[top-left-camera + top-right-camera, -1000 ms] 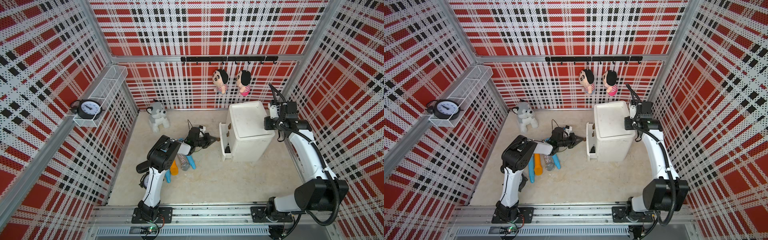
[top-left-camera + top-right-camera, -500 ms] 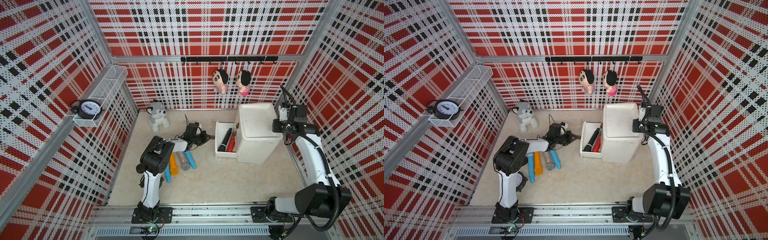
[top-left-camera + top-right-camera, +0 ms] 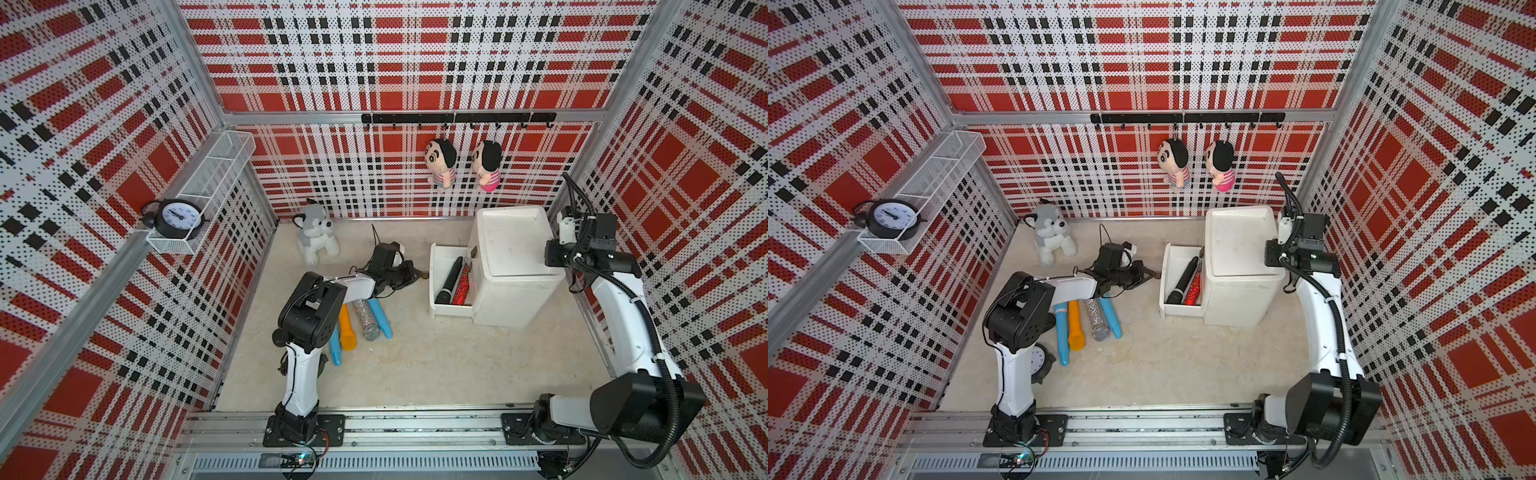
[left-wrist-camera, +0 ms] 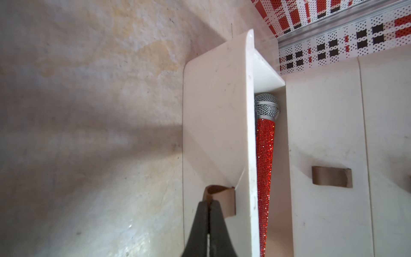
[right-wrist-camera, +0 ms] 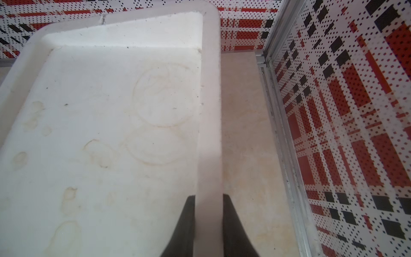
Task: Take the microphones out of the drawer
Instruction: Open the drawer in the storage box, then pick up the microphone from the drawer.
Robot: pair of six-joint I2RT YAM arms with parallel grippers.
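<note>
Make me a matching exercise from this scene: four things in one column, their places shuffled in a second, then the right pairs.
Things
1. black microphone
2. orange microphone
3. plush husky
4. right gripper

Places
A. clamped on the top rim of the cabinet
B. sitting on the floor by the back wall
C. in the open drawer, beside the red glitter microphone
D. lying on the floor between a blue microphone and a silver microphone

Pairs: 1-C, 2-D, 3-B, 4-A
</note>
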